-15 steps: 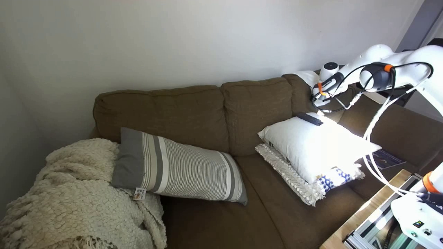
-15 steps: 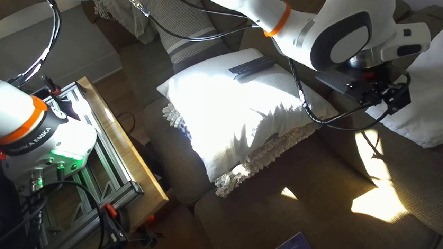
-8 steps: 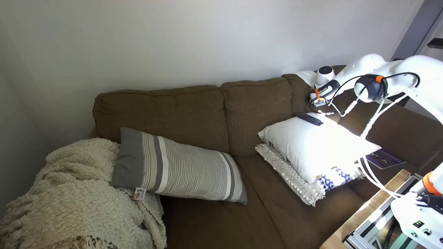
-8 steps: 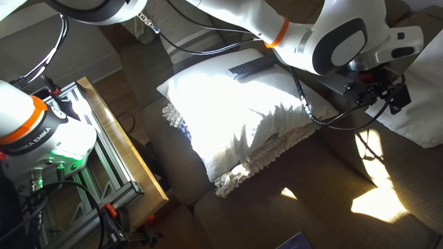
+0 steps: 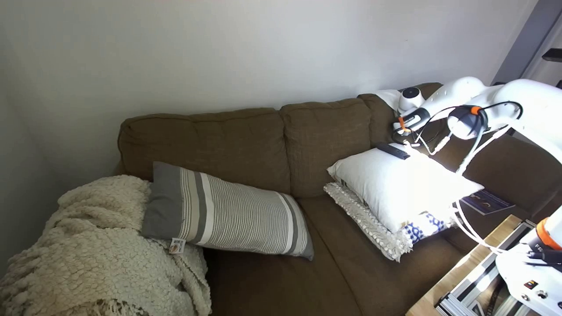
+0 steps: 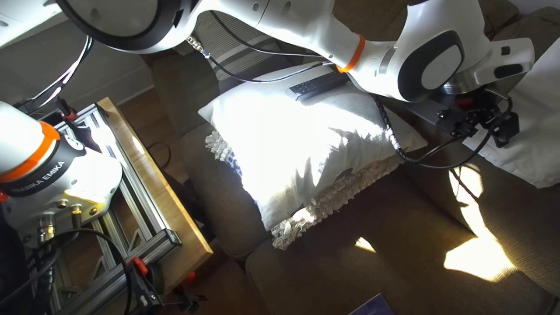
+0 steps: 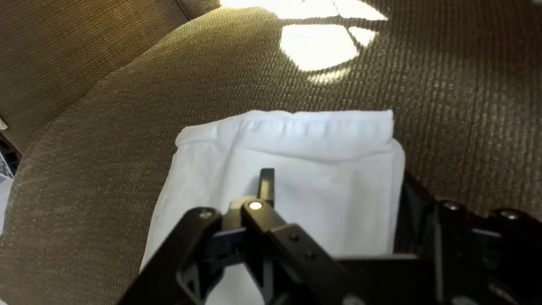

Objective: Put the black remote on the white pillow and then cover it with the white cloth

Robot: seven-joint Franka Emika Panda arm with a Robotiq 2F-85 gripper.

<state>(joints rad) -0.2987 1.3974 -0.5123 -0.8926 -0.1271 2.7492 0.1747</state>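
Aiming, it seems, for the white cloth (image 7: pixel 324 190), you're closing the jaws; you're wanting its edge sitting well between them as they squeeze.

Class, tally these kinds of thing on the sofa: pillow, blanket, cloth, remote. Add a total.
Pillows: 3 (white pillow, striped pillow, patterned pillow)
Blanket: 1
Cloth: 1
Remote: 1
Total: 6

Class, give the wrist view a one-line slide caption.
Closing pincer at the white cloth lying on a brown sofa dappled with bright light.
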